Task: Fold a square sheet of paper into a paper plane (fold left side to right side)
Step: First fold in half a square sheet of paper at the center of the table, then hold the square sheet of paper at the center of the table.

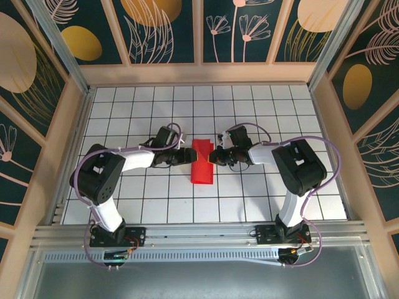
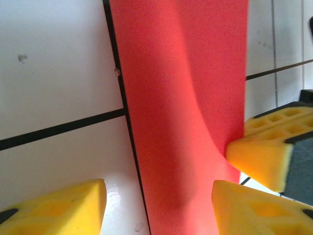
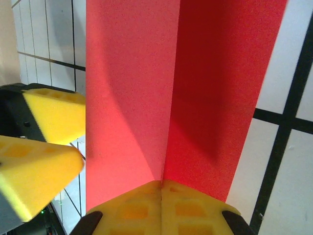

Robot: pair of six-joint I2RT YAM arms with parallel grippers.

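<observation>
The square sheet of paper (image 1: 201, 168) lies mid-table as a narrow bright red rectangle. In the right wrist view the paper (image 3: 132, 88) shows a lighter left panel and a darker right panel meeting at a straight crease. My right gripper (image 3: 161, 188) is shut on the paper's edge right at that crease; from above the right gripper (image 1: 214, 156) touches the sheet's right side. My left gripper (image 2: 159, 196) is open, one yellow finger (image 2: 58, 210) on the bare tile and the other over the paper (image 2: 181, 98). From above, the left gripper (image 1: 189, 156) sits at the sheet's left edge.
The white grid table (image 1: 149, 199) is boxed in by dark patterned walls in pale wooden frames (image 1: 78, 112) on three sides. An aluminium rail (image 1: 199, 233) runs along the near edge between the arm bases. Open tiles lie in front of and behind the paper.
</observation>
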